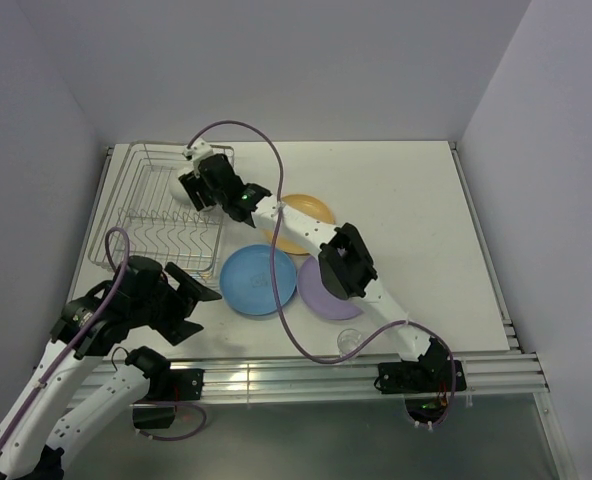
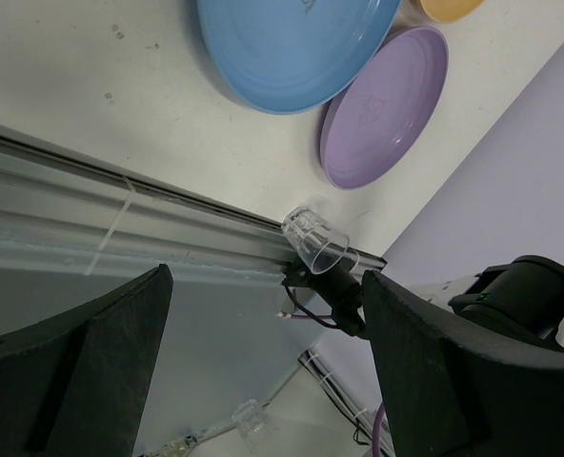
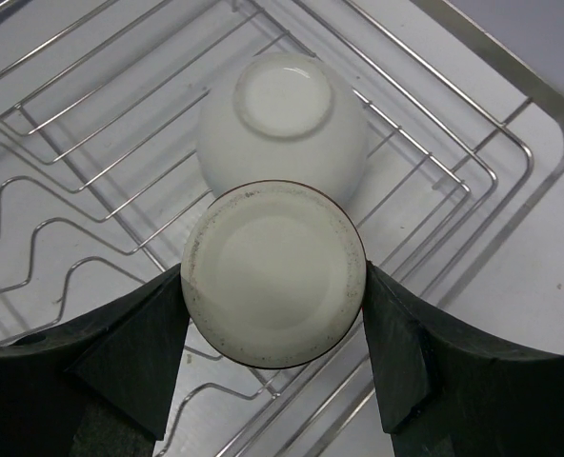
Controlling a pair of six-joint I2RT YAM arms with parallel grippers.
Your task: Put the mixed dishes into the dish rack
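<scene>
My right gripper (image 3: 274,290) is shut on the cream cup (image 3: 274,267), held bottom-up over the dish rack (image 3: 533,143). A finger presses each side of the cup. A white bowl (image 3: 282,119) lies upside down in the rack, just beyond the cup. From above, the right gripper (image 1: 198,190) reaches over the rack's (image 1: 116,215) far right part. The blue plate (image 1: 258,280), purple plate (image 1: 316,300) and yellow-orange plate (image 1: 311,210) lie on the table, right of the rack. A clear glass (image 2: 315,238) stands at the table's near edge. My left gripper (image 2: 263,286) hangs open and empty.
An aluminium rail (image 1: 306,375) runs along the table's near edge, with the arm bases bolted to it. The right arm's purple cable (image 1: 276,250) loops over the blue plate. White walls close in the table on three sides.
</scene>
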